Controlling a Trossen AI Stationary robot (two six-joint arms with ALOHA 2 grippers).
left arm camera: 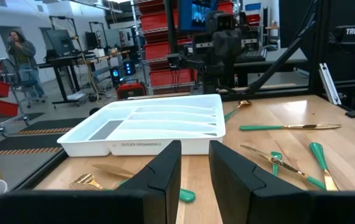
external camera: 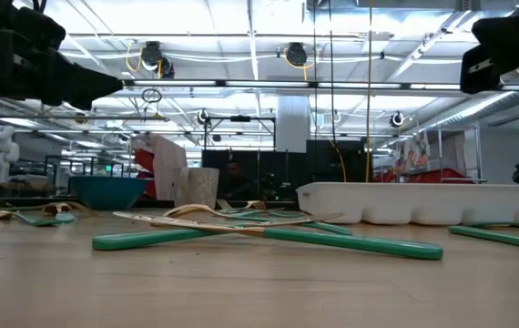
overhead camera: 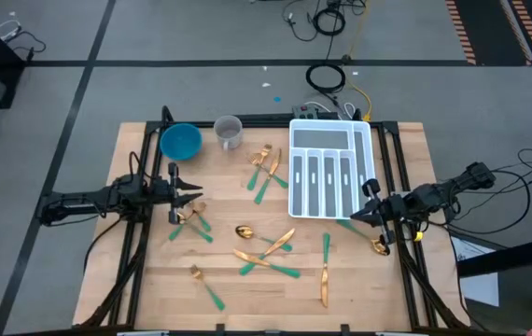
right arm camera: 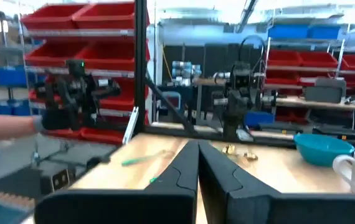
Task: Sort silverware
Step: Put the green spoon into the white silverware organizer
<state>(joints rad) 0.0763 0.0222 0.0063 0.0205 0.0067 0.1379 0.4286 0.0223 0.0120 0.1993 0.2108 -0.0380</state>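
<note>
The silverware, gold heads on slim green handles, lies scattered flat on the wooden table: a cluster (overhead camera: 266, 170) near the tray, a few pieces (overhead camera: 189, 217) by my left gripper, several (overhead camera: 268, 254) mid-table, a spoon (overhead camera: 379, 245) under my right arm. My left gripper (overhead camera: 189, 194) (left arm camera: 195, 163) hovers open and empty at the table's left side. My right gripper (overhead camera: 363, 213) (right arm camera: 197, 163) hovers shut and empty at the right side, beside the tray's near right corner.
A white compartment tray (overhead camera: 329, 168) (left arm camera: 146, 123) sits at the far right of the table. A blue bowl (overhead camera: 181, 142) (right arm camera: 324, 148) and a grey mug (overhead camera: 229, 132) stand at the far left. People show in the room behind.
</note>
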